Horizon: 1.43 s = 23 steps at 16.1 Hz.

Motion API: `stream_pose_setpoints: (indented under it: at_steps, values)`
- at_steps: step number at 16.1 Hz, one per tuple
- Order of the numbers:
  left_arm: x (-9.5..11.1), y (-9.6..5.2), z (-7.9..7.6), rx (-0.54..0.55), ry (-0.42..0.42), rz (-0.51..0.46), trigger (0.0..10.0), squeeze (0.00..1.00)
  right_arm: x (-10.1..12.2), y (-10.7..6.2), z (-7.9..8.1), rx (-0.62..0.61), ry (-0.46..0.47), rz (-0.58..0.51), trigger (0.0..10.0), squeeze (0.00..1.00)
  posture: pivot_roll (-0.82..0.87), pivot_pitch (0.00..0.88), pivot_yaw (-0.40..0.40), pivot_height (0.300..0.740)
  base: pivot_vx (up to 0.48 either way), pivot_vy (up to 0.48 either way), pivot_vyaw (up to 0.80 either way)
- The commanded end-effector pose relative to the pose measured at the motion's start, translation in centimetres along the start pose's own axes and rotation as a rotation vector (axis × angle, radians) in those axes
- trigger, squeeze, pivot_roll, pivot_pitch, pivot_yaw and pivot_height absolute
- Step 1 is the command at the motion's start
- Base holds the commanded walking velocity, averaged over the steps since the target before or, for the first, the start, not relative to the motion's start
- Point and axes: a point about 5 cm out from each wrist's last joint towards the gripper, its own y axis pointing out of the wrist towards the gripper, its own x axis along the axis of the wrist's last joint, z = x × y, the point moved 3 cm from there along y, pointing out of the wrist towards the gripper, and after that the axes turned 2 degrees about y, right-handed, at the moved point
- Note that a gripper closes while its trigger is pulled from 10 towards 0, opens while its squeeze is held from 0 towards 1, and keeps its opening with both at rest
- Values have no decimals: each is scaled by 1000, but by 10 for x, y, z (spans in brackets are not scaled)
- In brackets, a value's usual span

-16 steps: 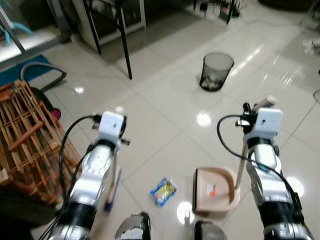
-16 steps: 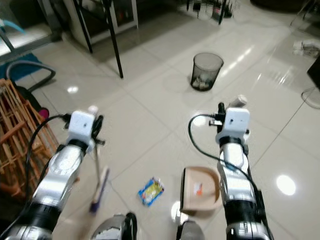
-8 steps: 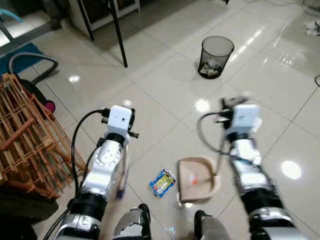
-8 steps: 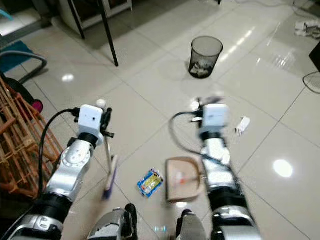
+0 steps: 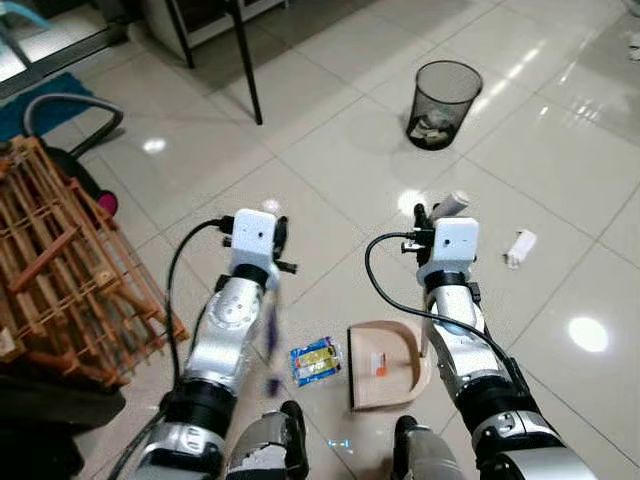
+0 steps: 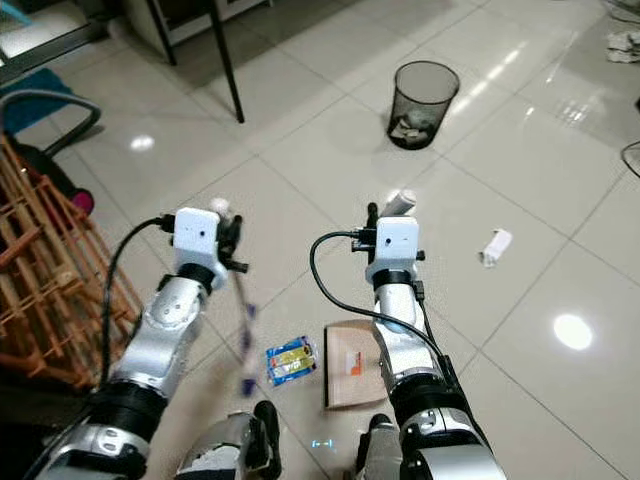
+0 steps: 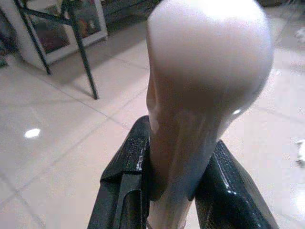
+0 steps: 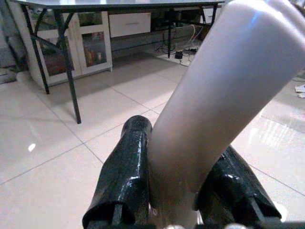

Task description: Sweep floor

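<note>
My left gripper (image 5: 274, 236) is shut on the white handle of a broom (image 7: 200, 95), one finger (image 7: 125, 183) on each side of it. The broom's purple head (image 5: 271, 352) is blurred, just left of a blue and yellow wrapper (image 5: 315, 361) on the tiles. My right gripper (image 5: 432, 214) is shut on the upright pale handle (image 8: 224, 90) of a beige dustpan (image 5: 385, 366). The pan rests on the floor just right of the wrapper, its open edge facing it.
A black mesh bin (image 5: 444, 90) with rubbish stands ahead to the right. A white scrap (image 5: 520, 248) lies right of my right arm. A wooden rack (image 5: 60, 270) is close on the left, a black table leg (image 5: 246, 70) behind. My feet (image 5: 270, 452) are below.
The broom head has swung closer to the wrapper. The dustpan has moved left toward the wrapper. The camera has shifted too.
</note>
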Motion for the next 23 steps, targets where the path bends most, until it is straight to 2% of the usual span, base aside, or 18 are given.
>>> stream_pose_setpoints:
  at_steps: [1,4,8,9,11,14,15,18,20,22,23]
  values:
    - [-7,-2,-18,-62,-116,27,10000,0,2,0,2,-3,-4,-19,10000,0,62,279,80,740,0,0,0]
    - [0,0,-30,-104,-187,4,10000,0,-2,-2,1,-10,-3,-7,10000,0,60,282,78,740,0,0,0]
    - [14,4,-27,-80,-212,-55,10000,0,-3,-4,3,-2,23,-10,10000,0,64,259,73,740,0,0,0]
    - [18,4,-27,-91,-203,-70,10000,0,-4,-5,3,0,30,-6,10000,0,67,247,69,740,0,0,0]
    - [26,2,-25,-159,-91,-119,10000,0,-9,-10,-6,-15,53,4,10000,0,76,206,53,740,0,0,0]
    - [35,1,0,-135,-28,-160,10000,0,-9,-9,-22,-64,94,1,10000,0,82,151,48,740,0,0,0]
    - [41,0,26,-88,-8,-181,10000,0,-6,-7,-35,-107,123,-13,10000,0,82,139,50,740,0,0,0]
    - [40,0,66,-2,34,-160,10000,0,-4,-4,-43,-122,146,-21,10000,0,83,109,55,740,0,0,0]
    - [34,-5,93,63,85,-127,10000,0,-3,-4,-46,-137,179,-34,10000,0,81,80,65,740,0,0,0]
    - [23,-10,109,119,156,-73,10000,0,1,-2,-49,-150,209,-45,10000,0,76,63,70,740,0,0,0]
    - [16,-18,110,135,161,-57,10000,0,10,1,-52,-158,221,-71,10000,0,62,59,70,740,0,0,0]
